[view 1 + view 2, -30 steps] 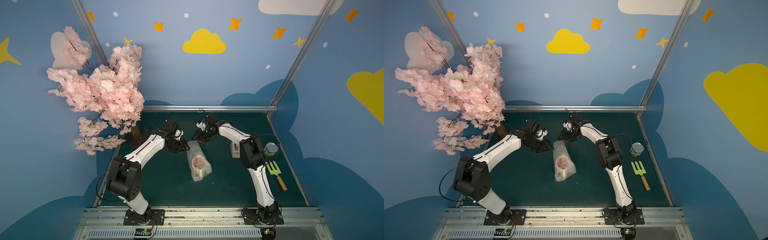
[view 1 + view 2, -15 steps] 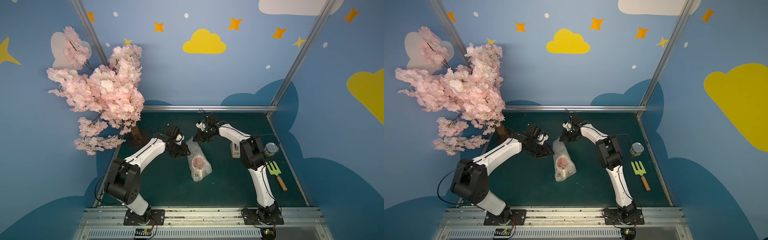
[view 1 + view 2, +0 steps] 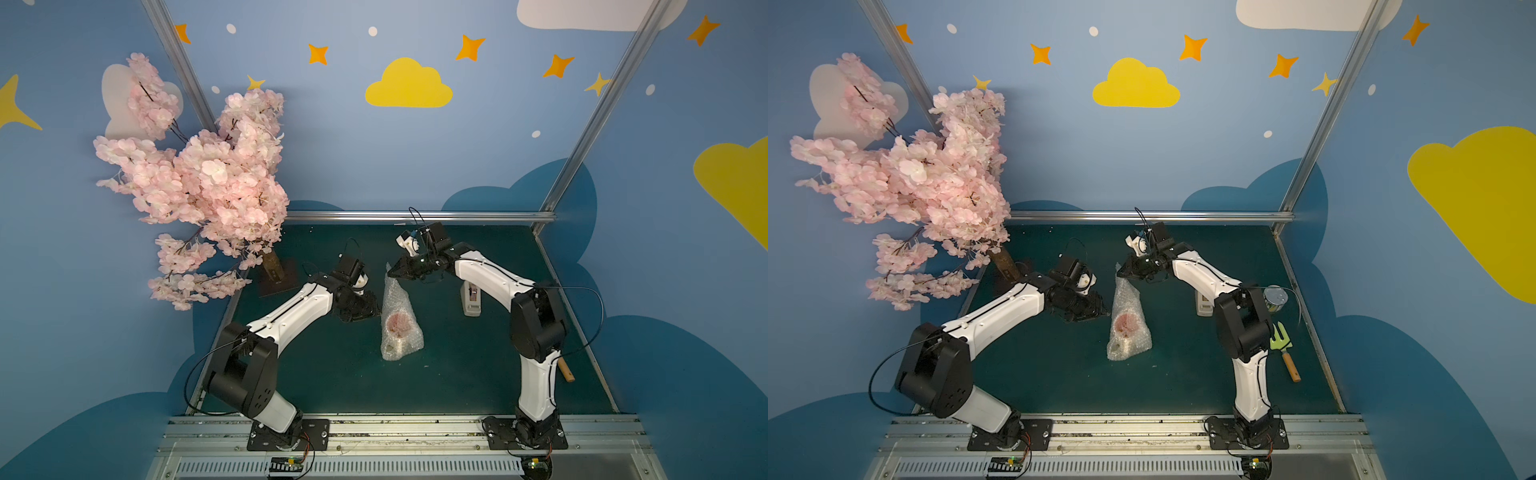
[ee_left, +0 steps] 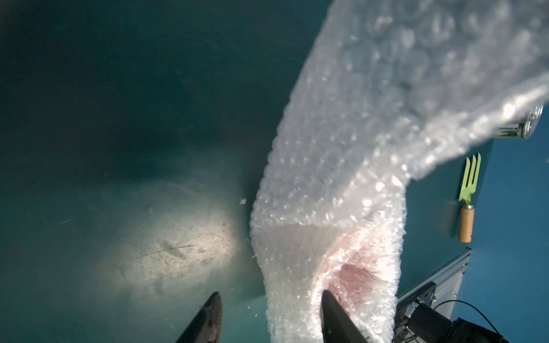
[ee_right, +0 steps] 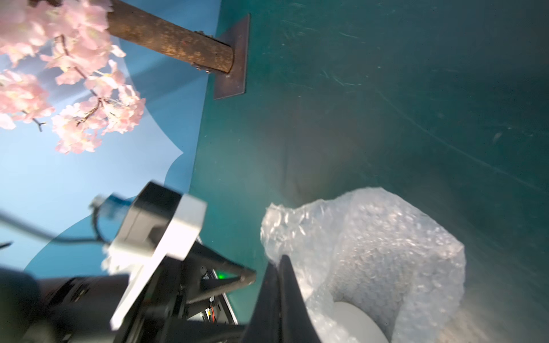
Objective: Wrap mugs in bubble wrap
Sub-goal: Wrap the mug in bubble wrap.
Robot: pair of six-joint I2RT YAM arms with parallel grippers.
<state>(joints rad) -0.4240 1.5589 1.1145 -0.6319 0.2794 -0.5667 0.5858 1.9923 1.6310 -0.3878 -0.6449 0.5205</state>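
The bubble wrap (image 3: 400, 299) (image 3: 1128, 301) lies as a rolled bundle mid-table, with the mug (image 3: 398, 323) (image 3: 1126, 322) inside showing reddish through it. My right gripper (image 3: 390, 272) (image 3: 1120, 272) is shut on the wrap's far end and holds that end raised. In the right wrist view its fingertips (image 5: 282, 259) pinch the bubble wrap (image 5: 371, 237), and the mug's white base (image 5: 356, 320) shows inside. My left gripper (image 3: 365, 311) (image 3: 1100, 311) stands open at the bundle's left side. In the left wrist view the left gripper (image 4: 270, 294) has one finger over the bubble wrap (image 4: 341, 178), close to the mug (image 4: 353, 273).
A beige tape dispenser (image 3: 471, 299) (image 3: 1202, 305) stands right of the bundle. A tin can (image 3: 1276, 299) (image 4: 523, 127) and a green garden fork (image 3: 1283, 349) (image 4: 469, 190) lie by the right edge. The cherry tree (image 3: 199, 187), on its base plate (image 3: 276, 274), overhangs the far left corner.
My right gripper has shut on the wrap's far end. The left gripper has moved nearer and in toward the bundle's left side, still open.
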